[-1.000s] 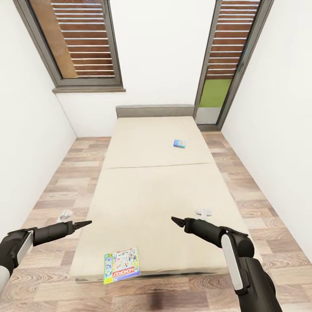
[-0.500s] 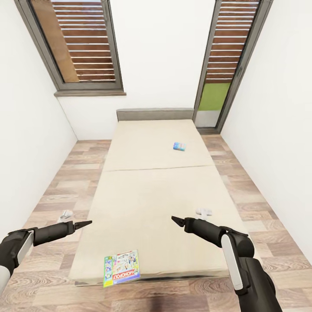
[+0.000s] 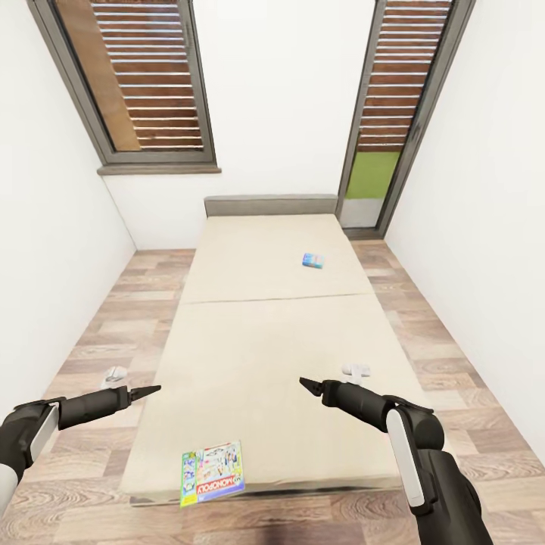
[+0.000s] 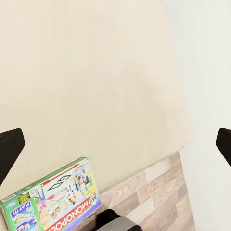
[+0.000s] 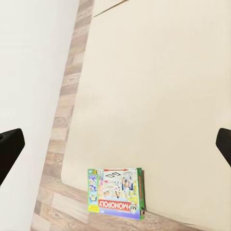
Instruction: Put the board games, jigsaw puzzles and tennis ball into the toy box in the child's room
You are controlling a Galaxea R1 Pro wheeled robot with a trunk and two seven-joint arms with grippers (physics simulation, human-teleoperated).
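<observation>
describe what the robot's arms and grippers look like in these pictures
Both arms are glossy black with rounded joint housings and a white panel along the forearm, the left arm and the right arm. Each tapers to a slim black gripper ending in pointed tips: left gripper, right gripper. No cables or markings are visible.

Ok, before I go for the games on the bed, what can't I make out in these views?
- Blue game: head view, too small and far to read its print.
- Monopoly box: in the left wrist view the frame edge cuts it off.
- Left gripper, right gripper: head view, tips too small to judge a gap; wrist views show fingers wide apart at the frame edges.
</observation>
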